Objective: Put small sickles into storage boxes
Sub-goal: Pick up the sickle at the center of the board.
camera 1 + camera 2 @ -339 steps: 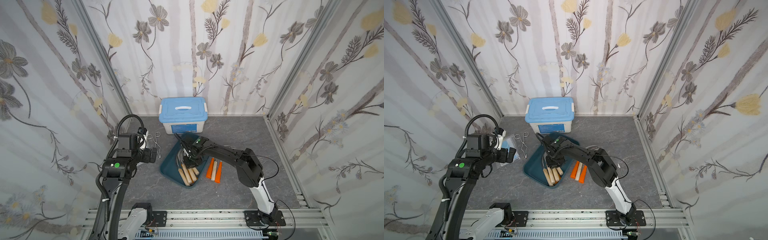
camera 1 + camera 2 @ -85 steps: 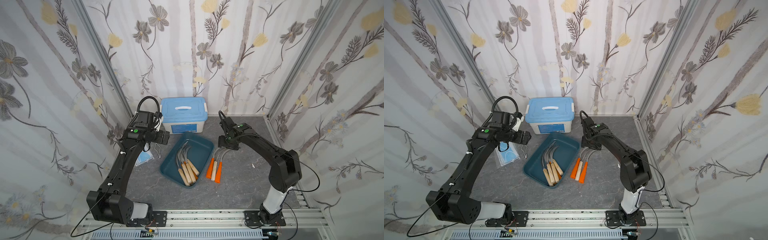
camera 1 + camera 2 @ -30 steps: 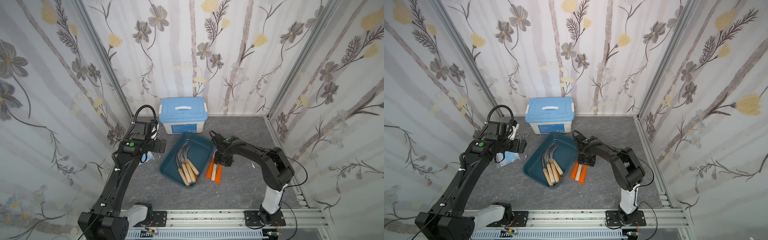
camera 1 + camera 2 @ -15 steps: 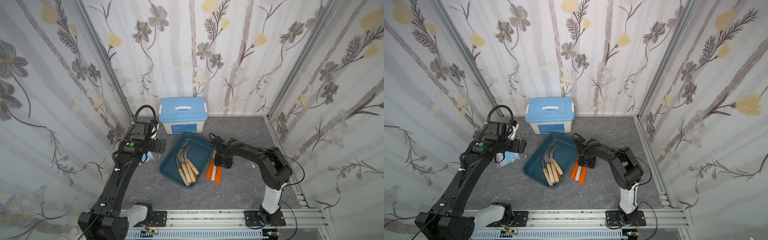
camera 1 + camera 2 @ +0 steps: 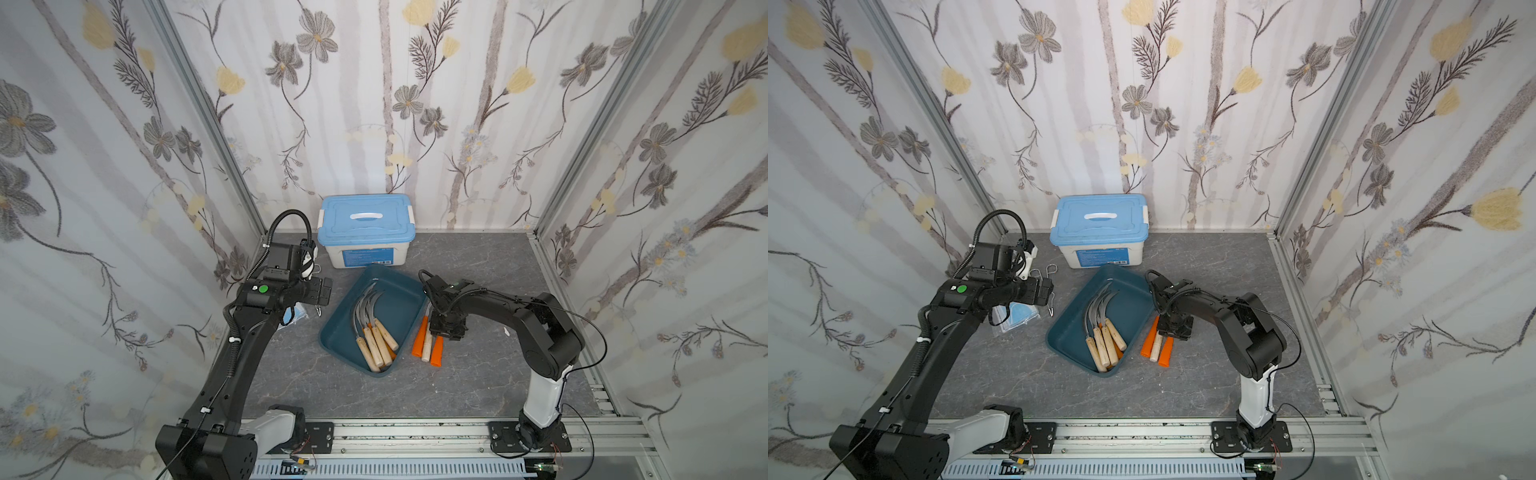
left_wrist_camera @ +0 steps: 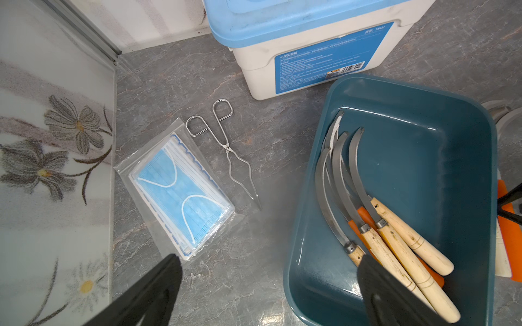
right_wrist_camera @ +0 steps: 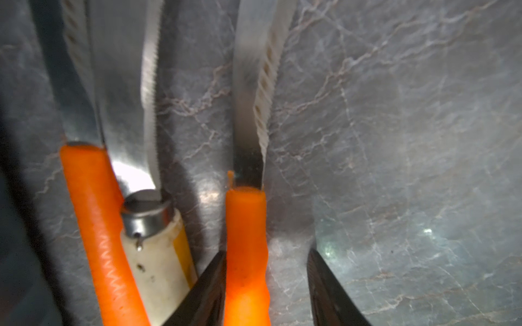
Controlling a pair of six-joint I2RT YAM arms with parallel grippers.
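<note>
- The right gripper point(image 7: 267, 252) stands over the rightmost orange-handled sickle point(image 7: 245, 220). Its jaws are partly open and straddle the handle. One finger point(image 7: 210, 285) touches the handle's side, while the other stands off, with grey table showing in the gap.
- That sickle lies on the table point(image 5: 478, 374). A pale-handled sickle point(image 5: 427, 351) and a second orange one point(image 5: 419, 340) lie to its left. All three are just right of the teal tray point(image 5: 409, 299), with blades pointing far.
- Several more sickles point(image 5: 376, 336) lie inside the tray, handles toward its near end.
- The right arm rises from the near right rail, folds at the elbow and reaches left, with the wrist turned straight down onto the handles.
- The left gripper point(image 6: 268, 261) hangs wide open, holding nothing, above the floor left of the tray. Its arm stretches up and far from the near left rail.
</note>
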